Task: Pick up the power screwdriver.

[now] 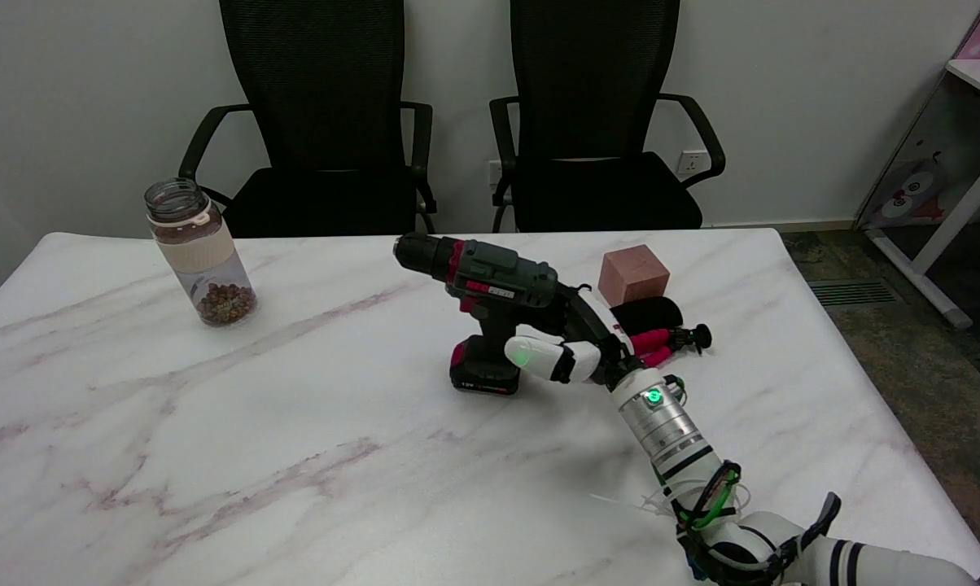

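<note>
Reaching in from the near right corner, the right hand [575, 346] is at the grip of the power screwdriver [482, 305], standing mid-table on its battery; whether it has closed on the handle is unclear, and it probably needs a firm hold before lifting straight up.

Dark grey-and-red power screwdriver [490, 305] upright on its battery base, chuck pointing left

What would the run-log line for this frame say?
right hand: at the power screwdriver handle, grip unclear | screwdriver: upright, battery base on marble table | beside: brown cube, small tripod
</note>
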Robot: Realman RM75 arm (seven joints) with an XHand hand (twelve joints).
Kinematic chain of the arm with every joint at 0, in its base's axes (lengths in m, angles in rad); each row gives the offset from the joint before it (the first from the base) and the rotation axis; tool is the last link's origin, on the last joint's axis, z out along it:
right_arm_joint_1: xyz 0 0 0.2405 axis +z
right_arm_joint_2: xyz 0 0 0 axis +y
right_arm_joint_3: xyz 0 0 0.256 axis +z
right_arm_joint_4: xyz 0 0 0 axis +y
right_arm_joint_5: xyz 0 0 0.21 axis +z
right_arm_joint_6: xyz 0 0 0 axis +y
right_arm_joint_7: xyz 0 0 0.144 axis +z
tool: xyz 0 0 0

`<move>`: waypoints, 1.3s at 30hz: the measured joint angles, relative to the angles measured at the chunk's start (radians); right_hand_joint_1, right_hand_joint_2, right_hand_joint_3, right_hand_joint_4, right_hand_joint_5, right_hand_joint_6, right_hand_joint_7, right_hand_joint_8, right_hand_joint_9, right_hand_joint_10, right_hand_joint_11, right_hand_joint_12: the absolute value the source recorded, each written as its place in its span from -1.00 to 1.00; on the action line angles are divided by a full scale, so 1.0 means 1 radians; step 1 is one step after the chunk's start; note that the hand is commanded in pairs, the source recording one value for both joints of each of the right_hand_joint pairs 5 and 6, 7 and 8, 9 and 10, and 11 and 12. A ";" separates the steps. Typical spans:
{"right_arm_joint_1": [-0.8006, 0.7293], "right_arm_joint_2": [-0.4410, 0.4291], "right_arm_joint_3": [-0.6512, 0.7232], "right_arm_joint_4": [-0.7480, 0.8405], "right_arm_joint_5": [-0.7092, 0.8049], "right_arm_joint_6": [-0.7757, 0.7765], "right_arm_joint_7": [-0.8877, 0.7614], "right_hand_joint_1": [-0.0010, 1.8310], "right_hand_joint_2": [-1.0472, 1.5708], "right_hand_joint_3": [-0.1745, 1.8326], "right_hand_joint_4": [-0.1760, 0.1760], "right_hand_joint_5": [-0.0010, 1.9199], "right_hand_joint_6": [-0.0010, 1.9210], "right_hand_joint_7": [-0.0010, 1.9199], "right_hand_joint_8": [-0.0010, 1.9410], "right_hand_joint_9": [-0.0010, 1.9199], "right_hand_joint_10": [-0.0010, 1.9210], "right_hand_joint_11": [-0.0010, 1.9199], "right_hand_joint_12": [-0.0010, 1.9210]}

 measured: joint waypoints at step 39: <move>0.108 -0.196 -0.039 0.244 -0.006 -0.044 0.043 -0.11 -0.22 0.07 0.08 -0.57 -0.57 -0.57 -0.58 -0.50 -0.50 -0.51 -0.51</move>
